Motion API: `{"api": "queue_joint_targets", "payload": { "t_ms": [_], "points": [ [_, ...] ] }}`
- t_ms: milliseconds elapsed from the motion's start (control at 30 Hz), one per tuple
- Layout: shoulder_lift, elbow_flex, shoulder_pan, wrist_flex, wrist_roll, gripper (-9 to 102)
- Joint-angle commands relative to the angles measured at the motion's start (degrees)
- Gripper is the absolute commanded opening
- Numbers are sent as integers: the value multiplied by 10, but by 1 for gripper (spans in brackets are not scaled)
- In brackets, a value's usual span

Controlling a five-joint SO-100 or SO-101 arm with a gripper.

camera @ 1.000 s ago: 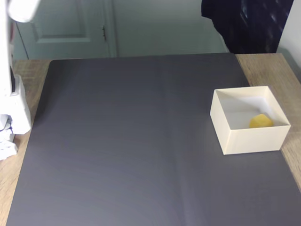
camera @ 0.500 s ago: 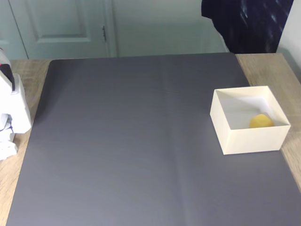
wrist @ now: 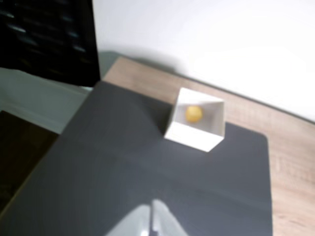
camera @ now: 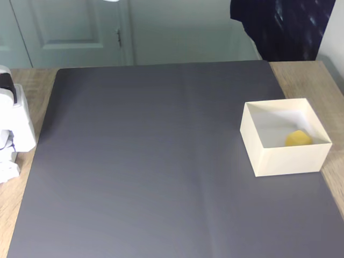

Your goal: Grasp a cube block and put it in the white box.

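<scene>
The yellow cube block lies inside the white box, near its front right corner in the fixed view. The wrist view looks down from high up and shows the cube block on the floor of the white box, far ahead of my gripper. At the bottom edge of that view, my gripper shows as two blurred pale fingers pressed together along a thin seam, with nothing between them. It hangs over the dark mat, well away from the box.
A dark grey mat covers most of the wooden table. My arm's white base stands at the mat's left edge. A dark cloth hangs behind the table at the back right.
The white upper part of my arm, seen at the top left a second ago, has swung up out of the fixed view. Cube and box have not moved.
</scene>
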Motion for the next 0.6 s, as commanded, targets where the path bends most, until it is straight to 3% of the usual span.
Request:
{"api": "queue_joint_targets", "payload": {
  "t_ms": [0,233,567],
  "points": [
    [72,80,4,-33,-6,0],
    [272,309,42,-103,-36,0],
    [382,460,131,-148,-58,0]
  ]
}}
